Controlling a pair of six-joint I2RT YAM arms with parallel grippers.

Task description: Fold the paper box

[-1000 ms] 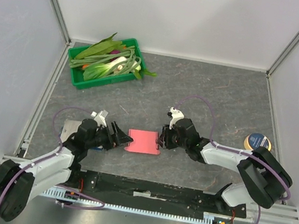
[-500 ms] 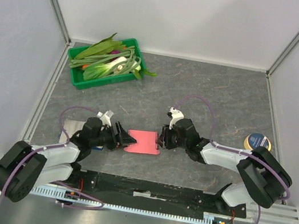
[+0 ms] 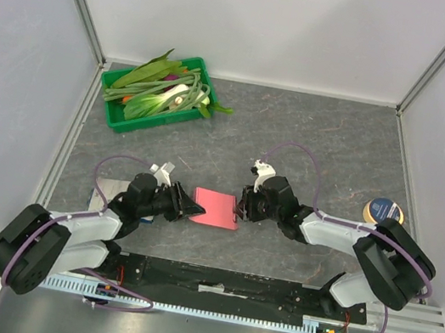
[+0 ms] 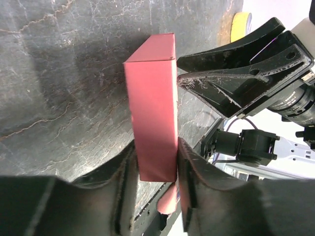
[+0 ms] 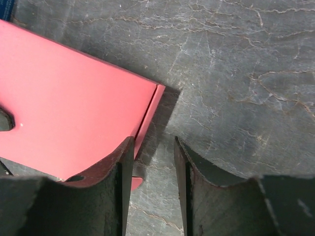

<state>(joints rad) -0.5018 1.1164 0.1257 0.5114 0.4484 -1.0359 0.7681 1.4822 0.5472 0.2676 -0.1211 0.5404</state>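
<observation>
The pink-red paper box [image 3: 217, 209] lies on the dark table between my two grippers, pushed up into a flattened sleeve with a raised side wall. My left gripper [image 3: 191, 208] is at its left end. In the left wrist view the box [image 4: 153, 108] runs away from the camera, and my left gripper [image 4: 155, 147] has both pads pressed against its near end. My right gripper [image 3: 241, 209] is at the box's right edge. In the right wrist view the box [image 5: 69, 108] fills the left. My right gripper [image 5: 151, 142] stands open, one finger over the box's top, the other above bare table.
A green tray [image 3: 115, 117] of leafy vegetables stands at the back left. A yellow-and-blue roll [image 3: 384, 211] sits near the right arm. A flat white-and-blue booklet [image 3: 104, 194] lies under the left arm. Walls close in on three sides.
My left gripper slid right up to the box's left end and closed from wide open onto it. The box has narrowed slightly. The right arm has barely moved.
</observation>
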